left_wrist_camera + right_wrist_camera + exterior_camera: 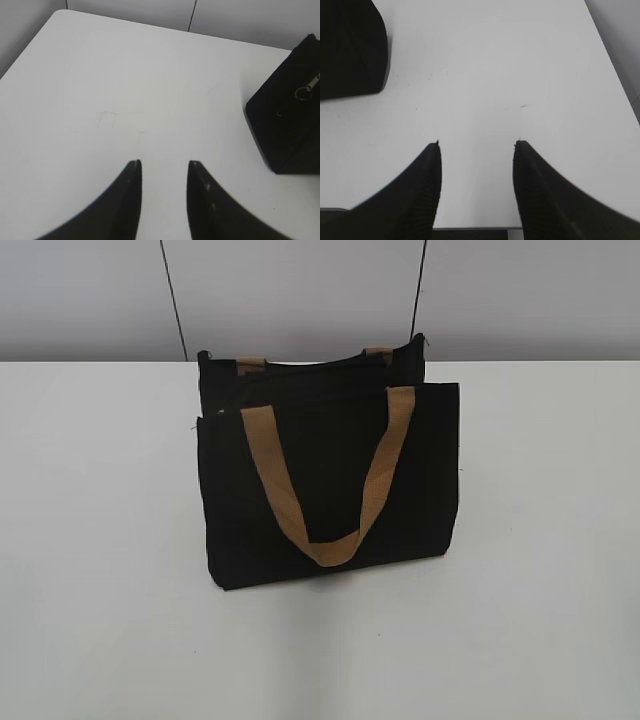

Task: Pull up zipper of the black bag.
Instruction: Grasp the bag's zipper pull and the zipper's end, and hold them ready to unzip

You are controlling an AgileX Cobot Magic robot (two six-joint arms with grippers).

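The black bag [330, 480] stands upright in the middle of the white table, with one tan handle [325, 475] hanging down its front. Its corner shows at the right of the left wrist view [282, 120] and at the upper left of the right wrist view [350, 50]. The zipper pull, a small silver tab and ring [305, 89], dangles on the bag's end in the left wrist view. My left gripper [164, 164] is open and empty over bare table, left of the bag. My right gripper [477, 144] is open and empty, right of the bag. Neither gripper shows in the exterior view.
The white table [100, 540] runs to a grey wall behind. Its back left corner shows in the left wrist view [60, 15], its right edge [615, 65] and near edge in the right wrist view.
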